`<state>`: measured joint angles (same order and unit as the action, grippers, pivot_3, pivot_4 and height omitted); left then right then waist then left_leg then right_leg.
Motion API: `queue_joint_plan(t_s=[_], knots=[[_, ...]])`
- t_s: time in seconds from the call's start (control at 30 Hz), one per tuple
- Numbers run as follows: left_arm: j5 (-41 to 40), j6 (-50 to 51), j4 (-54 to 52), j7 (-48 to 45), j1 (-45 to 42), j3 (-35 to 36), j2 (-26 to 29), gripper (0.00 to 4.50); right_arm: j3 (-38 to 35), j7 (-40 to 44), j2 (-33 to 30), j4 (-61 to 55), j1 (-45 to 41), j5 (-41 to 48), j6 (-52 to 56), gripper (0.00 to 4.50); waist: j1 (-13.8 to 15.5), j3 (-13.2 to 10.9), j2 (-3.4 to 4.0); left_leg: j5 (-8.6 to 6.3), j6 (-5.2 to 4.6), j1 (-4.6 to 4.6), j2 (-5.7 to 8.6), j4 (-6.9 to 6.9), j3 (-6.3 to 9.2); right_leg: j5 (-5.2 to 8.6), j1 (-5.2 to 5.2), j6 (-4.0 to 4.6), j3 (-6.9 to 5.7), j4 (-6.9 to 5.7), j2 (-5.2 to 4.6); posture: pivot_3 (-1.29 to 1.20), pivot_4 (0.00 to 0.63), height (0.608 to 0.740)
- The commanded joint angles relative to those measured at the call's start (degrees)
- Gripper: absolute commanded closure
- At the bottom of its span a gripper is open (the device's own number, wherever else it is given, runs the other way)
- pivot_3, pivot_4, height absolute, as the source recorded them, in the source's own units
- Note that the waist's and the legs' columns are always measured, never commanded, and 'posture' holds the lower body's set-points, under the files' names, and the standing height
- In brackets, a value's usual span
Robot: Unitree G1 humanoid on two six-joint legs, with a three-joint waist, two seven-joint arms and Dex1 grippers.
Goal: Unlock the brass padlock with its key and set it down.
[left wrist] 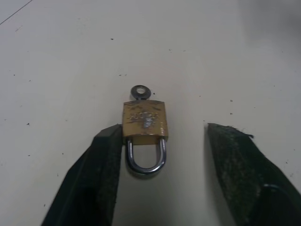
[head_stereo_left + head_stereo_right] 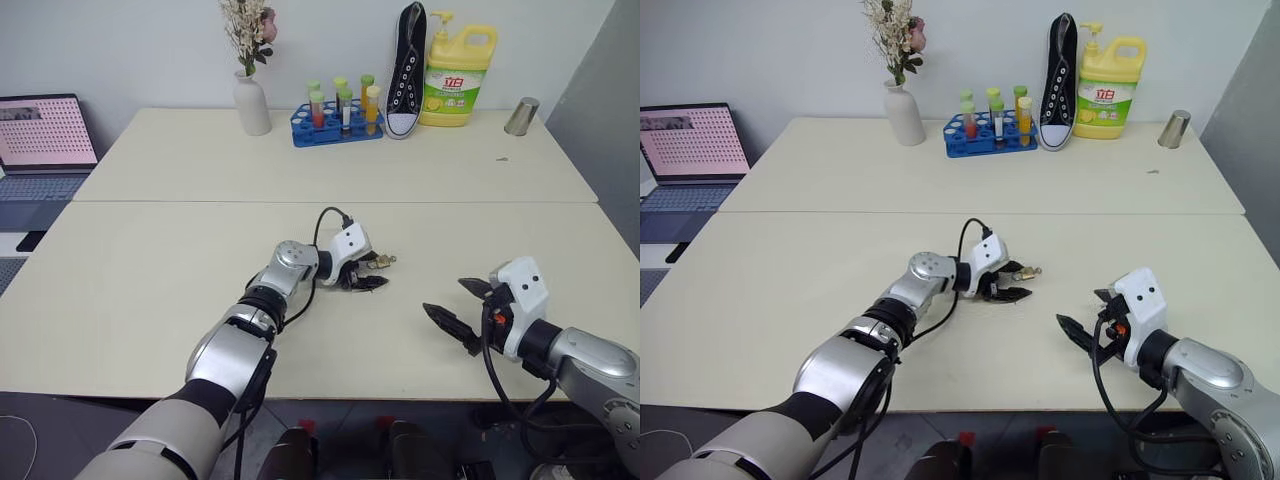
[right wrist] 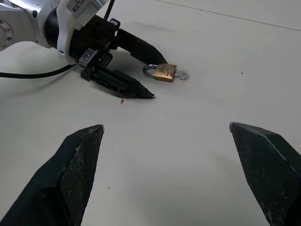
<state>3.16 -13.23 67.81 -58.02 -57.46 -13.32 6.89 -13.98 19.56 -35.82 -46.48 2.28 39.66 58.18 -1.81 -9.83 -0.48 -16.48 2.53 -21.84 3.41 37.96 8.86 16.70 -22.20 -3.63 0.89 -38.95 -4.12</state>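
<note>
On the left, my left gripper (image 2: 366, 275) lies low over the near table (image 2: 150, 300), jaws partly open; one finger (image 1: 101, 160) is beside, perhaps touching, the shackle of the brass padlock (image 1: 144, 123), while the other finger stands clear across a gap, so I judge nothing is clamped yet. The padlock lies flat on the table surface between those fingers, shackle toward the gripper and apparently seated in the body. The key (image 1: 139, 92) sits in the keyway at the far end, its round bow protruding. To the right, well apart from the lock, my right gripper (image 2: 468, 312) hovers above the near table with jaws spread wide and empty, pointed toward the padlock. Along the back of the far table (image 2: 560, 170) stand a vase (image 2: 251, 103), a test-tube rack (image 2: 335, 125), a shoe (image 2: 406, 70) and a detergent bottle (image 2: 458, 78), none involved. Progress, as I read it: the key is inserted, but securing the body, turning the key, freeing the shackle and setting the lock down all remain.
</note>
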Motion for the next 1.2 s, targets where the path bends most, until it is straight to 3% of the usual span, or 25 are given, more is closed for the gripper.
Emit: queue_joint_plan(t_s=[0.03, 0.13, 0.37, 0.5, 0.7, 0.97, 1.1, 1.2], knots=[[2.8, 0.5, 2.0, 2.7, -1.1, -0.6, -0.5, 2.76, -1.7, -0.7, -0.2, -2.5, -0.4, 1.5, 0.1, 0.0, 0.0, 0.0, 0.0, 0.0, -0.01, 0.0, 0.0, 0.0, 0.0, 0.0, 0.0, 0.0, -0.01, -0.01, 0.0, 0.0, 0.15, 0.74], [4.8, 1.5, 3.0, 5.3, -1.4, -1.2, -1.2, 3.55, -1.7, -0.9, -0.4, -2.7, -0.1, 1.7, 0.1, 0.0, 0.1, 0.0, -0.04, 0.01, -0.02, 0.02, 0.01, 0.01, 0.01, 0.0, 0.04, 0.0, -0.01, -0.01, 0.0, 0.0, 0.15, 0.74], [4.5, -2.2, 1.1, 4.2, 0.0, -0.2, -1.1, 3.54, -0.7, -0.3, -1.7, -2.6, 0.5, 0.8, -1.6, 0.0, 0.1, 0.1, -0.07, 0.03, -0.05, 0.08, 0.01, 0.01, 0.01, 0.0, 0.12, -0.02, -0.03, -0.01, 0.0, 0.0, 0.15, 0.74], [3.6, -11.0, -5.0, 3.4, 3.1, 0.7, 2.1, 3.54, 0.0, 1.5, -2.5, -2.6, 1.1, -0.6, -4.5, 0.0, -0.2, 0.1, -0.07, 0.04, -0.04, 0.07, -0.03, -0.03, 0.05, 0.0, 0.03, -0.02, 0.01, -0.01, 0.0, 0.0, 0.15, 0.74], [-6.5, -25.7, -32.1, -5.7, 18.9, 2.5, 11.7, 3.54, 1.9, 7.2, -3.5, -1.3, 1.1, -3.0, -12.3, 0.0, -0.2, 0.1, -0.05, 0.16, 0.18, 0.04, -0.18, -0.09, 0.16, -0.01, -0.07, 0.01, 0.11, 0.0, 0.01, 0.0, 0.15, 0.74], [-8.6, -36.0, -46.6, -4.1, 27.8, 2.9, 19.7, 3.54, 4.0, 13.1, -3.5, 3.2, -4.7, 4.7, -10.0, 0.0, 0.6, 0.1, -0.06, 0.04, -0.04, 0.03, -0.13, -0.01, 0.27, -0.02, 0.06, 0.0, 0.03, 0.05, -0.12, 0.0, 0.15, 0.74], [-2.8, -49.6, -49.3, 1.2, 30.1, 4.7, 22.4, 3.54, 7.7, 12.4, 0.3, 6.8, -10.8, 11.5, -5.5, 0.0, 0.1, 0.1, -0.06, 0.04, -0.03, 0.05, -0.1, -0.06, 0.25, -0.02, 0.03, 0.01, 0.03, 0.07, -0.06, 0.0, 0.15, 0.74], [-0.9, -52.4, -50.4, 4.5, 31.0, 4.2, 23.1, 3.54, 8.7, 12.5, 1.2, 8.6, -13.1, 12.9, -4.2, 0.0, 0.2, 0.1, -0.06, 0.04, -0.04, 0.06, -0.12, -0.08, 0.27, -0.02, 0.01, 0.02, 0.02, 0.04, 0.0, 0.0, 0.15, 0.74]])
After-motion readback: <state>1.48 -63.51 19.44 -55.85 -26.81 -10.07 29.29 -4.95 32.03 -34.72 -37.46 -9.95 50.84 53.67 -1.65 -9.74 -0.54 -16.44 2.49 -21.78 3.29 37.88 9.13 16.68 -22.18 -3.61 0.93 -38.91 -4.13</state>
